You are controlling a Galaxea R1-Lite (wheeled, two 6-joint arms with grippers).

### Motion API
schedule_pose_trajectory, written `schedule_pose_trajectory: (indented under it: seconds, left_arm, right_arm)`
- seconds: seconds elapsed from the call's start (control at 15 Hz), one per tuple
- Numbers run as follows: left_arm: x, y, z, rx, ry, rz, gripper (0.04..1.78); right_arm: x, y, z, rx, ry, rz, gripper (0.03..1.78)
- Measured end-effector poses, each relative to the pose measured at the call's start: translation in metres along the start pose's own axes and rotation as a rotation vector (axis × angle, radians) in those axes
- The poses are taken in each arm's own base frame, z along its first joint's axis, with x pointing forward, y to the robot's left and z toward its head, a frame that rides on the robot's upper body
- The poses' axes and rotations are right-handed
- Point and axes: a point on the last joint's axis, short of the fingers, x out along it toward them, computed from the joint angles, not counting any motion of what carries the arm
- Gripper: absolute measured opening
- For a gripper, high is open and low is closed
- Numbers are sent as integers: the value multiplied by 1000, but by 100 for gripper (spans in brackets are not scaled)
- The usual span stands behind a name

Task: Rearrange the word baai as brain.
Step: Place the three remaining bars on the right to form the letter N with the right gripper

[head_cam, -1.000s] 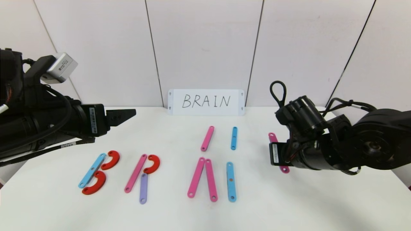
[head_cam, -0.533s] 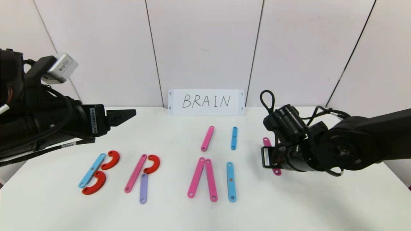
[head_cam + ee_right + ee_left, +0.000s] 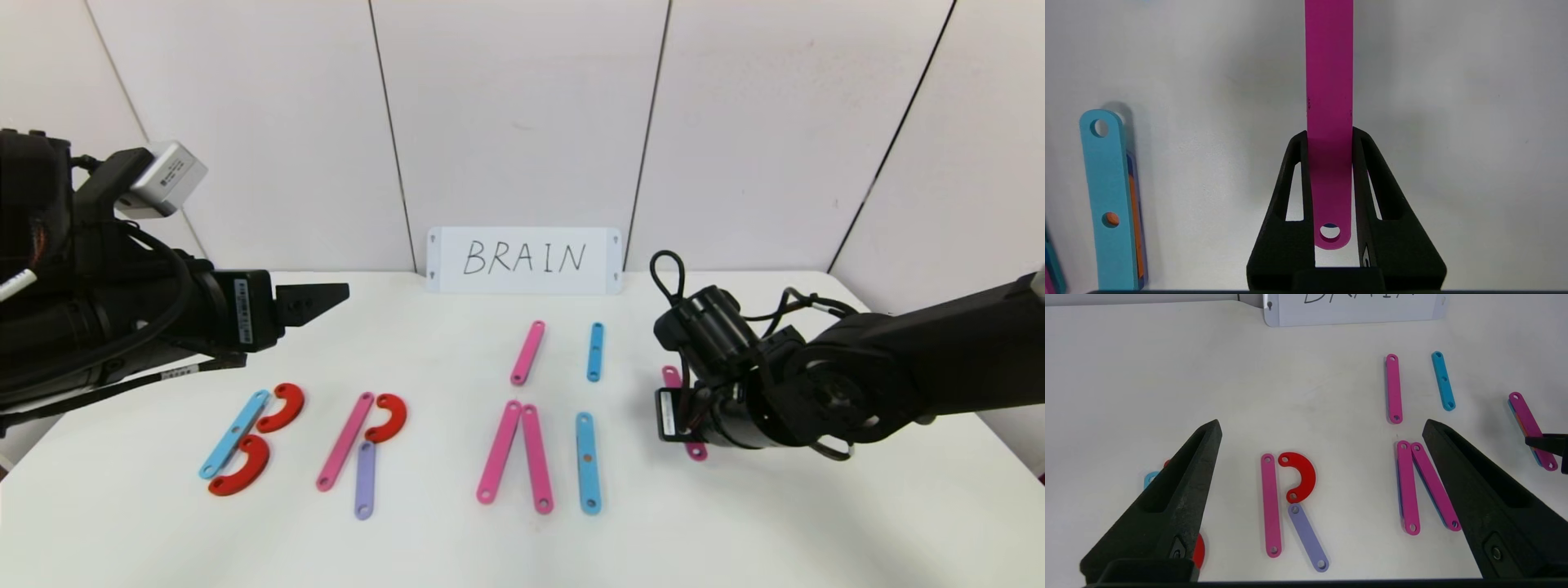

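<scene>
1. Near row on the table [image 3: 735, 523], L to R: B = blue strip [image 3: 234, 434] + 2 red C-curves [image 3: 282, 407] touching it on its R side.
2. R = pink strip [image 3: 346, 441] w/ 1 red C-curve [image 3: 389, 416] at its top, short purple strip [image 3: 365, 479] as the leg, just under the curve.
3. Next: 2 long pink strips [image 3: 516, 456] meeting at the far end, spread at the near end, inverted V. No crossbar on it.
4. Just R of that: long blue strip [image 3: 588, 462], roughly upright, apart from the V.
5. R gripper [image 3: 1331, 141] low over the table, R of the blue strip. Fingers [image 3: 1367, 171] clamped on the edges of a pink strip [image 3: 1329, 102]; its hole end sits between them, the rest sticks out past the tips. In head view only the strip ends show from behind the wrist.
6. Farther back, mid table: shorter pink strip [image 3: 527, 352] and short blue strip [image 3: 595, 351], side by side, not touching.
7. L gripper [image 3: 1323, 428] parked up over the L side, behind the B, jaws spread wide, nothing in them.
8. Far edge: white card [image 3: 523, 260] handwritten BRAIN, against the wall.
</scene>
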Motion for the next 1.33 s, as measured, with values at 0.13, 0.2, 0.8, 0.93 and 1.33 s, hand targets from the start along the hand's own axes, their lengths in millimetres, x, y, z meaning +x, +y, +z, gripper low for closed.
schedule_pose_trajectory:
  seconds: [0.13, 0.2, 0.8, 0.93, 1.33]
  left_arm:
    - [1, 0, 0, 0, 3, 0, 172]
    - [1, 0, 0, 0, 3, 0, 172]
    - [5, 0, -2, 0, 16, -6, 172]
    - [5, 0, -2, 0, 18, -6, 172]
    - [5, 0, -2, 0, 18, -6, 172]
  right_arm:
    - [1, 3, -4, -10, 9, 1, 30]
    - [1, 4, -6, -18, 14, 1, 30]
    - [0, 13, -23, -22, 47, 10, 30]
    - [0, 13, -25, -18, 50, 9, 30]
    - [3, 14, -27, -17, 57, 5, 30]
